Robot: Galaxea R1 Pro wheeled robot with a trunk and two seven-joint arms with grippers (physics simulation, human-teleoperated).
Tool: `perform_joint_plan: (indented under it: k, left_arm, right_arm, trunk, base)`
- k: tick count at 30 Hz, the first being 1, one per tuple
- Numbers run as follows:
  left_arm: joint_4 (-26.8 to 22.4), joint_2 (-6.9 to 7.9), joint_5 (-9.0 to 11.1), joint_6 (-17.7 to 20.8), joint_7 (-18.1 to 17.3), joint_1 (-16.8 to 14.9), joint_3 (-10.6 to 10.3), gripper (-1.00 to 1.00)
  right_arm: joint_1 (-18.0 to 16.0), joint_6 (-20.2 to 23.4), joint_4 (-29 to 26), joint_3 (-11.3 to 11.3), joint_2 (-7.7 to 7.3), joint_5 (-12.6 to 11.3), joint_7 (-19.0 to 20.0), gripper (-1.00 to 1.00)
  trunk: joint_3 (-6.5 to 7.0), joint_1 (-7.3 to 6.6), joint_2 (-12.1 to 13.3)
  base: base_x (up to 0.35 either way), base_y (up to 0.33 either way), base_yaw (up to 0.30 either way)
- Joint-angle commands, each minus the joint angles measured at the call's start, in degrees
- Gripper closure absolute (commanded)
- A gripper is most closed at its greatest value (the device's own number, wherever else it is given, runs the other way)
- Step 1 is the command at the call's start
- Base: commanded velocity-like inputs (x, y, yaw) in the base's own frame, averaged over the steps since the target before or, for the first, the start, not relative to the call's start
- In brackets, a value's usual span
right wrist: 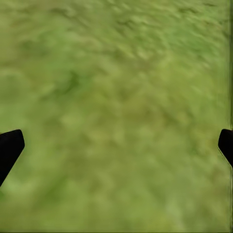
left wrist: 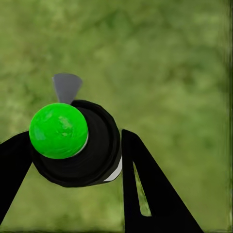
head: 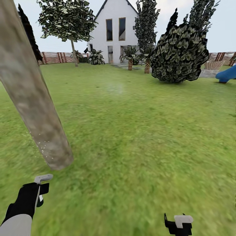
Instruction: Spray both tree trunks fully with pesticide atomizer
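Note:
A tree trunk [head: 32,98], thick and mottled grey-beige, leans across the left of the head view. Fine white specks of pesticide [head: 44,146] dot its lower part. Just below its base, my left gripper [head: 40,194] is shut on the pesticide atomizer [head: 43,179], whose grey nozzle points up toward the trunk. In the left wrist view the atomizer [left wrist: 73,145] is a black body with a bright green cap, held between my black fingers [left wrist: 145,194] over the grass floor [left wrist: 165,63]. My right gripper [head: 178,223] hangs open low over grass. The second tree [head: 74,49] stands far back by the fence.
A white house [head: 114,29] and brown slat fence [head: 55,57] close the far side. A big dark shrub [head: 178,52], narrow conifers [head: 146,23], short palms [head: 130,63] and a blue slide [head: 226,74] stand at the back right. Open lawn [head: 137,131] lies ahead.

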Motion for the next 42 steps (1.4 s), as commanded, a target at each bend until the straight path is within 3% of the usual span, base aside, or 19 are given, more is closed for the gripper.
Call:
perform_joint_plan:
  k: [1, 11, 29, 42]
  left_arm:
    - [0.0, 0.00, 0.0, 0.0, 0.0, 0.0, 0.0, 1.00]
    - [0.0, 0.00, 0.0, 0.0, 0.0, 0.0, 0.0, 1.00]
    - [0.1, 0.00, 0.0, -0.1, 0.0, 0.0, -0.1, 1.00]
    - [0.1, 0.00, 0.1, 0.0, 0.0, 0.0, 0.0, 1.00]
  right_arm:
    - [0.0, 0.0, 0.0, 0.0, 0.00, 0.0, 0.0, -1.00]
    - [0.0, 0.0, 0.0, 0.0, 0.00, 0.0, 0.0, -1.00]
    - [0.0, 0.0, 0.0, 0.0, 0.00, 0.0, 0.0, -1.00]
    - [0.0, 0.0, 0.0, 0.0, 0.00, 0.0, 0.0, -1.00]
  trunk:
    - [0.00, 0.00, 0.0]
    - [0.00, 0.00, 0.0]
    - [0.00, 0.00, 0.0]
    - [0.00, 0.00, 0.0]
  base:
    - [0.000, -0.273, 0.026]
    - [0.042, -0.266, 0.236]
    - [0.262, -0.170, 0.044]
    - [0.214, -0.150, 0.258]
